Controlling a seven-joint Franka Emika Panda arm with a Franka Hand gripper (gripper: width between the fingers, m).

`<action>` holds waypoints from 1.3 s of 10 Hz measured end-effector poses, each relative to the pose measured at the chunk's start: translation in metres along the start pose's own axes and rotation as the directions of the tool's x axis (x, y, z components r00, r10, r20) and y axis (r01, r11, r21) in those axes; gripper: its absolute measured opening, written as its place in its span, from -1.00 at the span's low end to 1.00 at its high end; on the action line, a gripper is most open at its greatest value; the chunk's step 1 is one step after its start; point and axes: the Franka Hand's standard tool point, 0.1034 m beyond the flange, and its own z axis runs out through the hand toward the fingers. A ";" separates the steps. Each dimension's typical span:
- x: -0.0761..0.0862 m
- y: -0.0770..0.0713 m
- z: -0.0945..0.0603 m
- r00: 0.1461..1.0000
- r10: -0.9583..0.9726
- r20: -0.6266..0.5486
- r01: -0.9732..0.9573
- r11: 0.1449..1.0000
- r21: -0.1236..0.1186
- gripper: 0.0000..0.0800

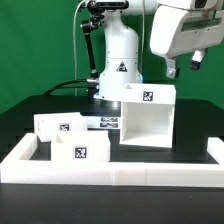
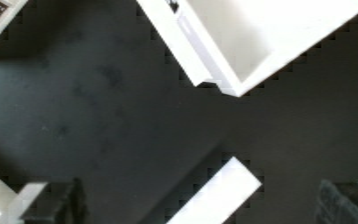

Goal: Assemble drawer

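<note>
The gripper (image 1: 183,66), spread wide and empty, is seen poised above the table beside the case (image 1: 150,118); the case could be shoved askew if a wall is struck on descent.

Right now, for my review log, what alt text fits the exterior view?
A large matte white open-faced plastic case stands on a black table, with two small white rectangular trays at the exterior view's left. The arm's open gripper hangs above the table to the right of the case, holding nothing.
</note>
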 end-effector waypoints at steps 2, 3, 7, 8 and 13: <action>0.000 0.000 0.000 1.000 0.000 0.000 0.000 1.000 0.000 0.63; 0.000 0.000 0.000 1.000 0.000 0.000 0.000 1.000 0.000 0.63; 0.000 0.000 0.001 1.000 0.023 0.000 -0.023 1.000 0.001 0.63; -0.007 -0.003 0.001 0.998 0.070 -0.006 -0.070 0.997 0.013 0.63; -0.018 -0.017 0.011 0.876 0.480 -0.032 -0.479 0.877 0.045 0.63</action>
